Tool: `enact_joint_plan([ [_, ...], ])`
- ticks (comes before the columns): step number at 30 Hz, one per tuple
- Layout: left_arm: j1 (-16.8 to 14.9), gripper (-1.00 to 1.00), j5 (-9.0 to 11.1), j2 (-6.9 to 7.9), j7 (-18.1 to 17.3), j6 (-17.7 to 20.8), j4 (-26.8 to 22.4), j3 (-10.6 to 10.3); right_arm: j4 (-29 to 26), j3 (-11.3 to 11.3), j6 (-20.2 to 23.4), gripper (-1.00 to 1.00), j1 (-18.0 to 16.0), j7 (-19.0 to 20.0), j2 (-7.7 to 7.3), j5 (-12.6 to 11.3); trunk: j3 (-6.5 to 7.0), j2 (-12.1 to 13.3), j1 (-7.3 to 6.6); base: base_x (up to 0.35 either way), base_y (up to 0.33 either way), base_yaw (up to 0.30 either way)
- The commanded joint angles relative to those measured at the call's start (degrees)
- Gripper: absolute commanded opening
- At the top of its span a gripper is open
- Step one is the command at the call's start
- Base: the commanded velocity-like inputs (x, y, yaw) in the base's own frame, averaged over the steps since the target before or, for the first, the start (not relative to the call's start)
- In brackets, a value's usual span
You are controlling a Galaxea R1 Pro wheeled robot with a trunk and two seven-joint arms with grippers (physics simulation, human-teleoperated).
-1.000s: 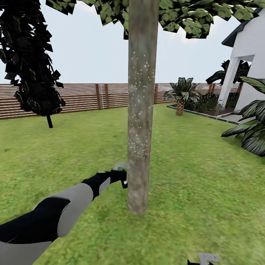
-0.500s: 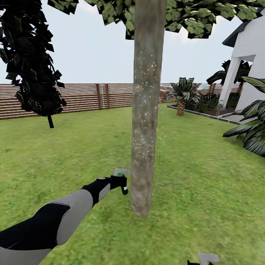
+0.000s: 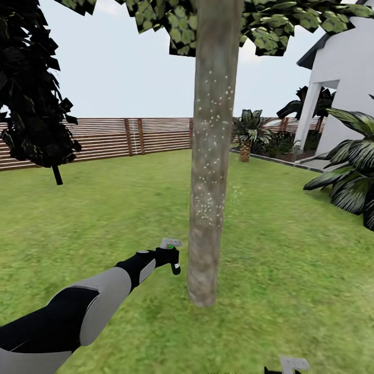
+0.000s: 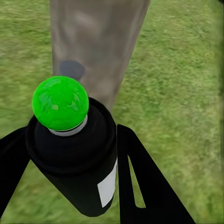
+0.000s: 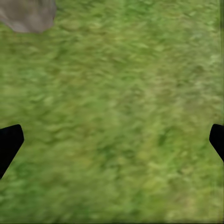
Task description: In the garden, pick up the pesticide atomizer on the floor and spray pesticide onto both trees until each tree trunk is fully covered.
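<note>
1. The atomizer [image 3: 171,254] is held above the lawn [image 3: 291,249], just left of the trunk [image 3: 210,171] near its base.
2. Left wrist view: the atomizer [image 4: 77,154] is a dark bottle with a white label and a green dot on top. It sits between the 2 black fingers [image 4: 140,182] of the left gripper [image 4: 70,158], which close against its sides.
3. The left gripper [image 3: 169,255] ends an outstretched grey-and-black arm [image 3: 78,311] that enters from the lower left of the head view. Whether the atomizer touches the trunk cannot be told; the 2 are just beside each other.
4. The trunk is a straight, pale grey-tan column with mottled bark. Fine white specks dot its surface along its middle stretch, with a few beside it over the grass on the right.
5. In the left wrist view the trunk [image 4: 98,42] stands directly ahead of the atomizer, with a dark round shadow on it.
6. Leaves of the crown [image 3: 270,23] spread across the top of the head view.
7. The right gripper [image 5: 112,140] hangs over grass with its fingers [image 5: 9,144] set wide apart and nothing between them.
8. A dark conifer [image 3: 31,88] stands at far left, a slatted fence [image 3: 130,136] runs behind, and a white house [image 3: 343,83] with palm-like plants [image 3: 348,176] is at right.
</note>
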Motion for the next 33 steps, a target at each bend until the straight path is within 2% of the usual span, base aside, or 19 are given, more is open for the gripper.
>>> enact_joint_plan([
  [1,0.0,-1.0,0.1,0.0,-0.1,0.3,-0.1,-0.3,0.2,0.5,-0.4,1.0,-0.1,0.0,0.02,-0.6,-0.09,-0.1,0.02,0.005,0.343,-0.297],
  [13,0.0,-1.0,0.1,0.0,-0.1,0.4,-0.1,-0.3,0.3,0.5,-0.4,1.0,-0.1,0.0,0.04,-0.6,-0.09,-0.1,0.02,0.001,0.346,-0.294],
  [20,0.0,-1.0,0.1,0.0,-0.1,0.4,-0.1,-0.3,0.3,0.5,-0.4,1.0,-0.1,0.0,0.02,-0.6,-0.09,-0.1,0.02,0.0,0.349,-0.117],
  [33,0.0,-1.0,0.1,0.0,-0.1,0.4,-0.1,-0.3,0.3,0.5,-0.4,1.0,-0.1,0.1,0.02,-0.6,-0.09,-0.1,0.02,0.036,0.35,-0.272],
])
